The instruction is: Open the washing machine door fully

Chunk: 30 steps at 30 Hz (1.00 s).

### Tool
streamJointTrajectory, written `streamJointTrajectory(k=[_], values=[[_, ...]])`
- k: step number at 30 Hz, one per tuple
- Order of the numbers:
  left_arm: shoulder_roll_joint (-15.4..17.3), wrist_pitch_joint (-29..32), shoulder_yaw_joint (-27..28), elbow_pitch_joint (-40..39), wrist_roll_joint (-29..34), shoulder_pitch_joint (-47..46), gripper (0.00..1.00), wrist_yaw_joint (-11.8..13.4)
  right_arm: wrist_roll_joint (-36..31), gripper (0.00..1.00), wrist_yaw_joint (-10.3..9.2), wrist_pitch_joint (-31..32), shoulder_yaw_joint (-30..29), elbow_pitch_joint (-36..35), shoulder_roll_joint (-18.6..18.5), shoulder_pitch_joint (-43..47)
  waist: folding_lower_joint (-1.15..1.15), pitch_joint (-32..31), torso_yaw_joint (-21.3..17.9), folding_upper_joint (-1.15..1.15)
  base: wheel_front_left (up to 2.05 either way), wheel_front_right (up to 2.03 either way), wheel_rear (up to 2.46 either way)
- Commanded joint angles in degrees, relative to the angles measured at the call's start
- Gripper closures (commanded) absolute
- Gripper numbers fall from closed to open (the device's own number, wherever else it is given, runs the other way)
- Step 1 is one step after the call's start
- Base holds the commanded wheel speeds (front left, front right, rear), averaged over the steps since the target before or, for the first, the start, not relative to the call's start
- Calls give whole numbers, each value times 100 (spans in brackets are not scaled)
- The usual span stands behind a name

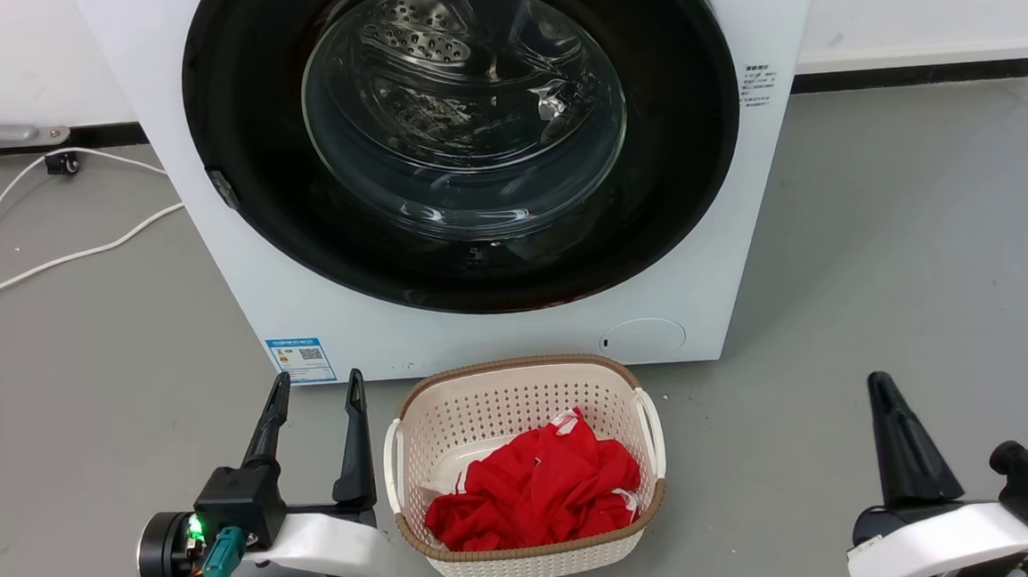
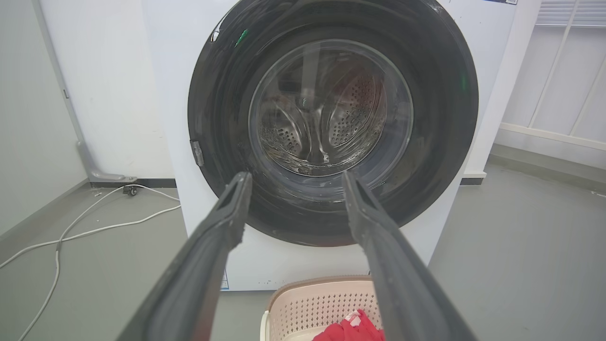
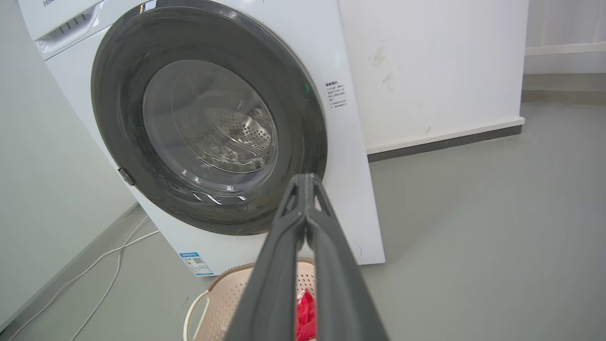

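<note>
Low down, left hand (image 1: 317,378) spread wide; right hand (image 3: 307,178) pinched together.

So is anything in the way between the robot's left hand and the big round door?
Nothing visible does. The open left gripper faces the washing machine door with only air between. The laundry basket sits on the floor to its right, below the door, not in the path.

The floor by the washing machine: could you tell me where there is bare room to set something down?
Bare floor lies right of the machine and basket. Left, white cables cross it; the basket sits below the door.
</note>
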Motion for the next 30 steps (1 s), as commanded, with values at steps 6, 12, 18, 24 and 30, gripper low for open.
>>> streamJointTrajectory(k=[6,12,18,24,30], values=[[-7,-14,-3,1,5,15,0,29,1545,100,-2,152,153,101,20,-103,0,17,-2,0,0,0,0],[-7,-14,11,-3,-8,-34,0,36,4443,100,-2,277,295,5,19,-336,0,87,-30,0,0,0,0],[-7,-14,30,-76,-37,-149,0,49,7358,100,-2,528,109,-30,18,-814,0,294,-41,0,0,0,0],[-7,-14,91,-186,-38,-336,0,55,8759,100,-2,880,-262,424,-109,-1752,0,651,-49,0,0,0,0],[-7,-14,153,-339,-42,-615,0,27,9332,100,-1,901,-305,1256,-656,-3108,0,1122,15,0,0,0,0]])
